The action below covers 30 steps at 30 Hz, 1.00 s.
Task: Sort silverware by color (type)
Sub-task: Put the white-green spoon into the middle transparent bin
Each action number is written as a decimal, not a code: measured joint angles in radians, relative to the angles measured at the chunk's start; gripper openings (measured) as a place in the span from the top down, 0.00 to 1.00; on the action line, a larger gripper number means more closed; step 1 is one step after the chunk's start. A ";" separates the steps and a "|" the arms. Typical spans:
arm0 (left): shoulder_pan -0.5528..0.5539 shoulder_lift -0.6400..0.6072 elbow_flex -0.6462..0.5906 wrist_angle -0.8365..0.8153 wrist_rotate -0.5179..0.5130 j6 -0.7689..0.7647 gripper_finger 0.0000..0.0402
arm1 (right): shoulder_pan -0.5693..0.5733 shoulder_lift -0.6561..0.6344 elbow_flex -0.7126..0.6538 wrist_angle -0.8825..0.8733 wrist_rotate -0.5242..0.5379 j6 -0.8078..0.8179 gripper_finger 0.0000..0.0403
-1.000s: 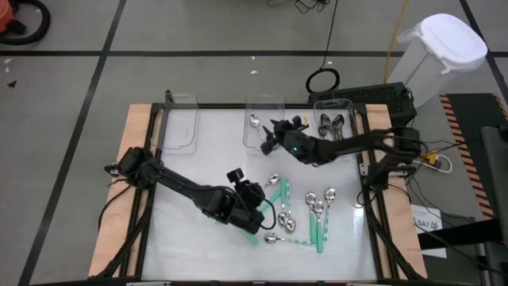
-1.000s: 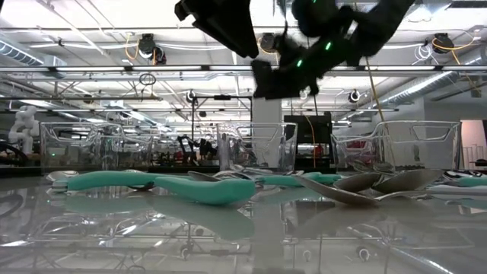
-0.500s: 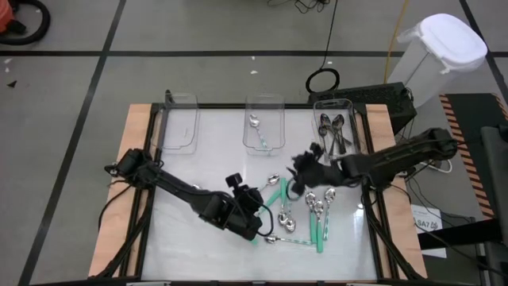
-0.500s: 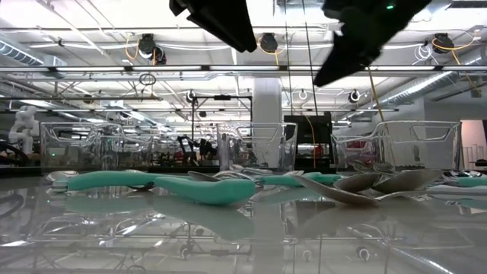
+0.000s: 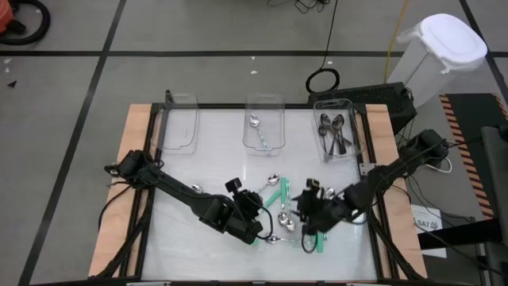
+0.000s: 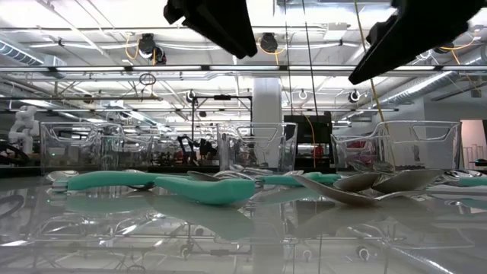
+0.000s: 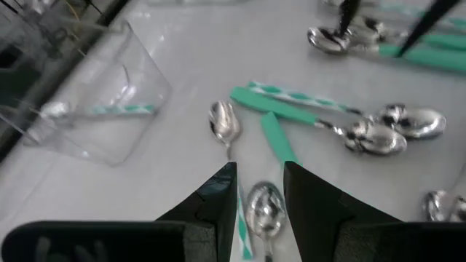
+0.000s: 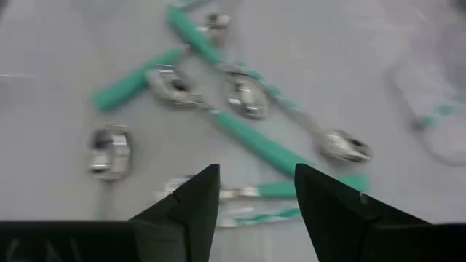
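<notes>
Several spoons lie loose in a pile (image 5: 295,208) on the white table, most with teal handles (image 6: 205,186), a few all silver (image 5: 329,193). My left gripper (image 5: 255,221) hovers open at the pile's left side. In its wrist view the fingers (image 7: 260,191) stand on either side of a silver spoon bowl (image 7: 265,209) and a teal handle; I cannot tell whether they touch. My right gripper (image 5: 312,216) is open over the pile's right part, above teal-handled spoons (image 8: 255,142). One teal-handled spoon (image 5: 260,137) lies in the middle bin, and dark spoons (image 5: 333,131) lie in the right bin.
Three clear plastic bins stand along the far edge: left (image 5: 179,125), middle (image 5: 263,103) and right (image 5: 352,127). The table's left half (image 5: 182,167) holds a spoon beside the left arm. Both arms reach in close together over the pile. A white trash can (image 5: 440,56) stands off the table.
My right gripper has swung from over the middle bin at the far edge toward the near edge and now hangs over the right part of the spoon pile. My left gripper has shifted only slightly toward the near edge. The spoons on the table have not moved.
</notes>
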 joint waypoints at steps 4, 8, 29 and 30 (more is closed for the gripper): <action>-0.005 0.039 0.001 0.006 0.020 -0.120 0.71 | 0.061 0.081 0.000 0.098 0.001 0.000 0.57; 0.041 0.080 0.000 0.019 0.107 -0.163 0.71 | 0.094 0.151 0.001 0.160 -0.012 -0.033 0.57; 0.178 0.109 0.001 0.056 0.246 0.022 0.71 | 0.155 0.155 0.001 0.098 -0.030 -0.100 0.57; 0.181 0.114 0.001 0.053 0.247 0.046 0.71 | 0.157 0.155 0.001 0.094 -0.030 -0.100 0.57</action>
